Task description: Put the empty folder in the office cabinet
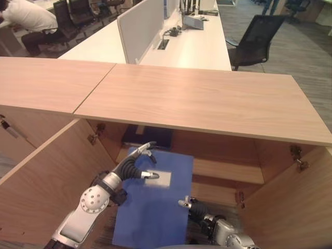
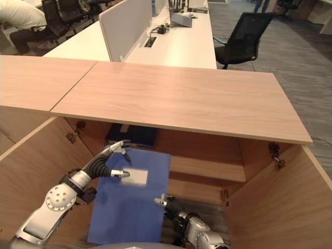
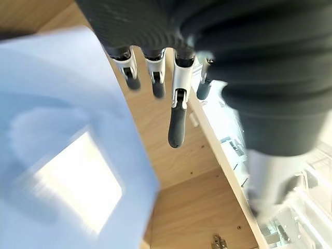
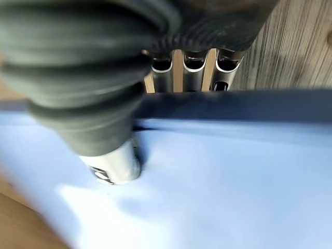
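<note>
Blue and flat, the folder [image 1: 155, 207] hangs in the open front of the wooden office cabinet [image 1: 207, 98], between both of the robot's hands with its far end reaching in towards the inner shelf [image 1: 228, 168]. Nearest, the right hand [image 1: 188, 203] is closing on the folder's right edge: its thumb is over the upper face while the fingers [image 4: 194, 67] go under the edge, but it is not yet pinching the folder. A little further in, the left hand [image 1: 140, 163] lies over the folder's upper left part, fingers relaxed and spread, the thumb by the white label [image 1: 158, 179] stuck on the cover; whether the fingertips actually touch the cover I cannot tell. Behind the folder, at the back of the cabinet, sits a dark box-like thing [image 1: 148, 136]. Both cabinet doors stand swung wide. Beyond the cabinet's wooden top runs a long white tabletop [image 1: 192, 46] with a divider panel [image 1: 140, 26], a black office chair [image 1: 257, 39] beside it, and a person in a white shirt [image 1: 28, 18] leaning over at the far left.
</note>
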Tool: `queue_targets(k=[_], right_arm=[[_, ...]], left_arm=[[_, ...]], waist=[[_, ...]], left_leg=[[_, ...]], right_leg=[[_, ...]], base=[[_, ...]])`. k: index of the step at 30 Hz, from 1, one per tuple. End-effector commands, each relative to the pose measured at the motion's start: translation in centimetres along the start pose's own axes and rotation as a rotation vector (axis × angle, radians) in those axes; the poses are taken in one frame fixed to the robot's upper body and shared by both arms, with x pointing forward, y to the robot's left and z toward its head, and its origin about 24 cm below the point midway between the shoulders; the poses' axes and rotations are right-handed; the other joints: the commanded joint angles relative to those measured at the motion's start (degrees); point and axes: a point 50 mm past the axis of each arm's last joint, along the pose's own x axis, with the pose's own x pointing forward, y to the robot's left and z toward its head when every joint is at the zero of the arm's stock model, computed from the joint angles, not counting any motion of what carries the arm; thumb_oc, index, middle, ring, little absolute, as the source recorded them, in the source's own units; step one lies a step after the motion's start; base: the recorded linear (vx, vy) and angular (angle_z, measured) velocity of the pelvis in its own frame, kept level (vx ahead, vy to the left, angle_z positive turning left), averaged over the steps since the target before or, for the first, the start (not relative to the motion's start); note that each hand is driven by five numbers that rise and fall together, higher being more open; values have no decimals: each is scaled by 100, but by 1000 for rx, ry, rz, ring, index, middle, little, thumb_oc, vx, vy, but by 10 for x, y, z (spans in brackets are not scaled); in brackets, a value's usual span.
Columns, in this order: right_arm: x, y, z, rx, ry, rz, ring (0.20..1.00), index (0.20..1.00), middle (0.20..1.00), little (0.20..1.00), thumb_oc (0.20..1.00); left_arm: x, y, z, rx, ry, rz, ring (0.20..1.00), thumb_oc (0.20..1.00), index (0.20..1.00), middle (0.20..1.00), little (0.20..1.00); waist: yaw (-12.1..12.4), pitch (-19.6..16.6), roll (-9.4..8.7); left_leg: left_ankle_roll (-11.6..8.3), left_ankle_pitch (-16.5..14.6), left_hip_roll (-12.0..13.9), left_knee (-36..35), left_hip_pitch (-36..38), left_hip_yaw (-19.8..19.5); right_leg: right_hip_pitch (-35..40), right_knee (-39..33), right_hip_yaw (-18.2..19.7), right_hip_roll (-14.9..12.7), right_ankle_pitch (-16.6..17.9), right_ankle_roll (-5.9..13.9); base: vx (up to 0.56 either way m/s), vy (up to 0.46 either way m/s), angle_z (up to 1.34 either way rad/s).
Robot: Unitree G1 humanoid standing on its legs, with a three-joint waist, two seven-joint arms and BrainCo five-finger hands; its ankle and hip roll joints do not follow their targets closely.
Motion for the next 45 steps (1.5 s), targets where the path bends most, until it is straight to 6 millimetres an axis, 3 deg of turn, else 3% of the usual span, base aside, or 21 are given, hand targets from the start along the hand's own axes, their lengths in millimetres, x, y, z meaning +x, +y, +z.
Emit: queue_targets(k=[1, 8, 13, 16, 18, 19, 20, 22, 25, 26, 27, 29, 31, 34, 36, 38, 45], right_arm=[[15, 35, 2, 106, -53, 126, 200, 200, 200, 200, 200], [8, 22, -2, 79, -24, 85, 200, 200, 200, 200, 200], [3, 0, -11, 122, 0, -46, 200, 200, 200, 200, 200], [2, -9, 5, 217, -99, -121, 200, 200, 200, 200, 200], [3, -11, 27, 266, -199, -132, 200, 200, 200, 200, 200], [1, -14, 47, 300, -297, -133, 200, 200, 200, 200, 200], [1, -14, 47, 300, -297, -133, 200, 200, 200, 200, 200], [-10, -18, 101, 332, -541, -131, 200, 200, 200, 200, 200], [-14, -19, 113, 328, -592, -133, 200, 200, 200, 200, 200], [-15, -20, 120, 327, -619, -138, 200, 200, 200, 200, 200], [-17, -18, 136, 328, -677, -132, 200, 200, 200, 200, 200], [-18, -18, 142, 328, -698, -134, 200, 200, 200, 200, 200], [-18, -17, 149, 324, -717, -138, 200, 200, 200, 200, 200], [-19, -17, 150, 296, -709, -137, 200, 200, 200, 200, 200], [-19, -17, 149, 293, -704, -135, 200, 200, 200, 200, 200], [-19, -17, 148, 299, -702, -136, 200, 200, 200, 200, 200], [-13, 0, 151, 338, -723, -79, 200, 200, 200, 200, 200]], left_arm=[[-8, 10, 1, -66, -5, 52, 1000, 1000, 1000, 1000, 1000], [-16, 15, -16, -91, 68, 136, 1000, 1000, 1000, 1000, 1000], [-24, 14, -33, -123, 150, 197, 1000, 1000, 1000, 1000, 1000], [-32, 8, -48, -200, 219, 234, 1000, 1000, 1000, 1000, 1000], [-36, 6, -54, -228, 249, 257, 1000, 1000, 1000, 1000, 1000], [-41, 6, -58, -223, 274, 268, 1000, 1000, 1000, 1000, 1000], [-41, 6, -58, -223, 274, 268, 1000, 1000, 1000, 1000, 1000], [-50, 6, -68, -235, 335, 285, 1000, 1000, 1000, 1000, 1000], [-55, 6, -72, -253, 353, 304, 1000, 1000, 1000, 1000, 1000], [-56, 6, -73, -260, 360, 311, 1000, 1000, 1000, 1000, 1000], [-55, 10, -73, -262, 360, 322, 1000, 1000, 1000, 1000, 1000], [-55, 9, -75, -267, 366, 323, 1000, 1000, 1000, 1000, 1000], [-56, 6, -79, -286, 387, 322, 1000, 1000, 1000, 1000, 1000], [-63, 2, -85, -306, 422, 324, 1000, 1000, 1000, 1000, 1000], [-65, 0, -86, -308, 430, 322, 1000, 1000, 1000, 1000, 1000], [-65, 0, -85, -303, 432, 315, 1000, 1000, 1000, 1000, 1000], [-64, 13, -74, -235, 399, 293, 1000, 1000, 1000, 1000, 1000]], waist=[[-21, 80, -432], [-29, 91, -441], [-51, 131, -428], [-78, 158, -392], [-80, 173, -366], [-76, 175, -340], [-76, 175, -340], [-86, 199, -276], [-85, 228, -250], [-68, 300, -259], [1, 559, -326], [31, 575, -293], [62, 580, -286], [96, 522, -280], [78, 445, -177], [70, 415, -162], [56, 601, -71]], left_leg=[[-180, -129, 89, -182, 38, -86], [-181, -116, 91, -182, 12, -99], [-177, -101, 103, -182, -44, -126], [-186, -90, 114, -182, -66, -133], [-191, -75, 133, -182, -78, -153], [-208, -60, 154, -182, -81, -168], [-208, -60, 154, -182, -81, -168], [-284, -6, 270, -182, -157, -285], [-314, 43, 347, -182, -137, -275], [-330, 101, 390, -32, -204, -249], [-359, 14, 453, 898, -808, -290], [-400, -113, 507, 1123, -917, -382], [-360, -49, 500, 1204, -1104, -404], [-276, 116, 197, 832, -1515, -525], [-220, 334, 155, 410, -1398, -444], [-207, 361, 143, 307, -1344, -422], [68, 73, -54, 490, -1636, -200]], right_leg=[[648, -540, 256, -420, -15, 695], [636, -540, 256, -410, -28, 680], [585, -540, 255, -396, -33, 670], [568, -540, 252, -379, -45, 662], [567, -540, 261, -359, -59, 647], [576, -540, 248, -341, -77, 628], [576, -540, 248, -341, -77, 628], [534, -540, 182, -247, -138, 542], [530, -540, 224, -168, -191, 484], [538, -540, 243, -149, -218, 448], [488, -540, 209, -196, -204, 362], [509, -540, 238, -147, -308, 359], [486, -540, 176, -167, -339, 370], [443, -540, 248, -218, -359, 443], [349, -540, 293, -206, -316, 442], [347, -540, 314, -219, -306, 444], [-53, -449, 536, -557, -164, 636]], base=[[0, 0, 0], [0, 0, 0], [4, -36, 1], [3, -49, 0], [20, -71, 0], [25, -65, 2], [44, -144, 2], [67, -221, 12], [34, -103, 10], [-149, -133, 6], [-151, -132, 4], [-13, -89, 9], [46, -9, -13], [47, 93, -2], [27, 167, -26], [92, 126, -36], [30, 194, -32]])
